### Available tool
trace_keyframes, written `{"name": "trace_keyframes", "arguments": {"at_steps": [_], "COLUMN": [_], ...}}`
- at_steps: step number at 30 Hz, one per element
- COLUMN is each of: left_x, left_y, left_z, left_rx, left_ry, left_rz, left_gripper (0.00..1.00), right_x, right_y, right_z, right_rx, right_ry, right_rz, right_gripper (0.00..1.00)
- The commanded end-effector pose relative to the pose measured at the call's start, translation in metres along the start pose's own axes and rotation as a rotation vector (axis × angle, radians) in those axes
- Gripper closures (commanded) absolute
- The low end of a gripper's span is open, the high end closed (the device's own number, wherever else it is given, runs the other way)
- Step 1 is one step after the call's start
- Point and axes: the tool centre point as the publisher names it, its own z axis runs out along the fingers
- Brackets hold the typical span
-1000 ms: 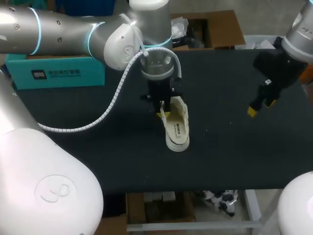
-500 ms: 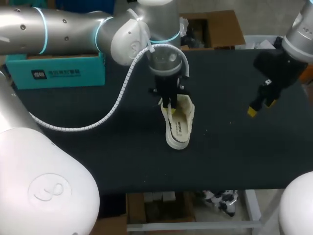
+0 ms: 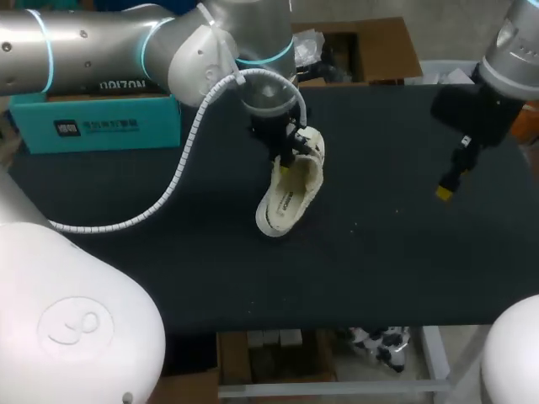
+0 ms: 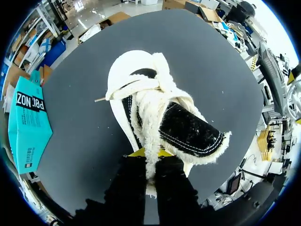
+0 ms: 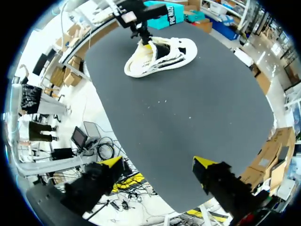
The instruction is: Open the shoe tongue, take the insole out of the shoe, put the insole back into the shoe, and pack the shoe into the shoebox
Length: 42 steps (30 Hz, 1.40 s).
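On the black table (image 3: 379, 252) a cream, fleece-lined shoe (image 3: 289, 189) sits tilted with its heel nearest us. Our left end effector (image 3: 285, 154) is at the shoe's far end, fingers pinching a fleecy edge by the opening, though we cannot tell whether that edge is the tongue. Well to the right of the shoe our right end effector (image 3: 449, 181) hovers with fingers spread and empty, and far to the left of the shoe, farther back, sits the teal shoebox (image 3: 93, 126). We judge the step in hand to be lifting the shoe: keep hold of its edge with the left end effector and raise it, while the right end effector stays open and idle.
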Motion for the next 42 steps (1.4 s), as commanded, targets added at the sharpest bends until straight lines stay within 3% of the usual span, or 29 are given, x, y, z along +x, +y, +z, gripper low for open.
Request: {"name": "trace_keyframes", "arguments": {"at_steps": [1, 10, 15, 18, 25, 32, 42], "left_x": [-0.014, -0.044, -0.078, -0.102, -0.181, -0.263, -0.379], "left_y": [0.008, -0.003, -0.015, -0.022, -0.038, -0.054, -0.051], "left_z": [-0.020, -0.045, -0.075, -0.095, -0.149, -0.197, -0.216], "left_rx": [0.044, 0.042, 0.087, 0.118, 0.177, 0.226, 0.195], "left_ry": [-0.023, -0.110, -0.122, -0.169, -0.258, -0.286, -0.334], "left_rz": [0.084, 0.275, 0.369, 0.421, 0.542, 0.640, 0.642], "left_gripper": [1.00, 1.00, 1.00, 1.00, 1.00, 1.00, 1.00], "right_x": [0.004, -0.012, -0.022, -0.024, -0.024, -0.024, -0.024], "right_y": [-0.010, -0.016, -0.006, -0.001, -0.001, -0.001, -0.001], "right_z": [-0.011, -0.018, -0.019, -0.020, -0.020, -0.020, -0.020], "right_rx": [-0.014, -0.018, 0.045, 0.056, 0.056, 0.056, 0.056], "right_ry": [-0.119, -0.169, -0.133, -0.107, -0.107, -0.107, -0.107], "right_rz": [-0.275, -0.503, -0.593, -0.591, -0.591, -0.591, -0.591], "right_gripper": [0.00, 0.00, 0.00, 0.00, 0.00, 0.00, 0.00]}}
